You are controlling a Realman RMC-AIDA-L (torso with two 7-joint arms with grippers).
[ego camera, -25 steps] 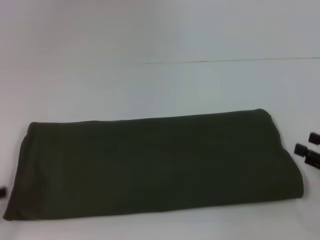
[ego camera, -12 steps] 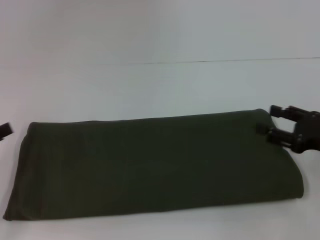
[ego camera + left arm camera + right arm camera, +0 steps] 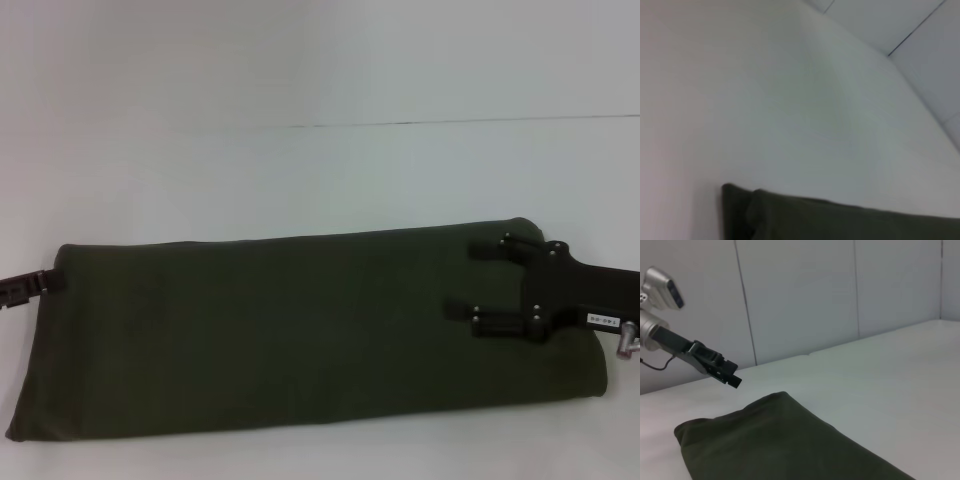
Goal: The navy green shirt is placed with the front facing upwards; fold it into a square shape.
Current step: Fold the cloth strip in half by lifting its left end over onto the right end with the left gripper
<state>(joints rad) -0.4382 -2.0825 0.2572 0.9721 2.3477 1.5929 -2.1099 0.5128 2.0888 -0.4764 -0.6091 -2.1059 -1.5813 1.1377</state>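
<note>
The navy green shirt lies folded into a long band across the white table, with its lettering and collar hidden. My right gripper is open over the shirt's right end, its two fingers pointing left along the cloth. My left gripper shows only as a dark tip at the shirt's far left corner. The right wrist view shows the left gripper hovering just above and beyond the shirt's end. The left wrist view shows a folded corner of the shirt.
The white table stretches well beyond the shirt, with a thin seam line across its far part. Grey wall panels stand behind the table in the right wrist view.
My right gripper has moved in from the right edge and now sits over the shirt's right end. My left gripper has risen along the left edge to the shirt's far left corner.
</note>
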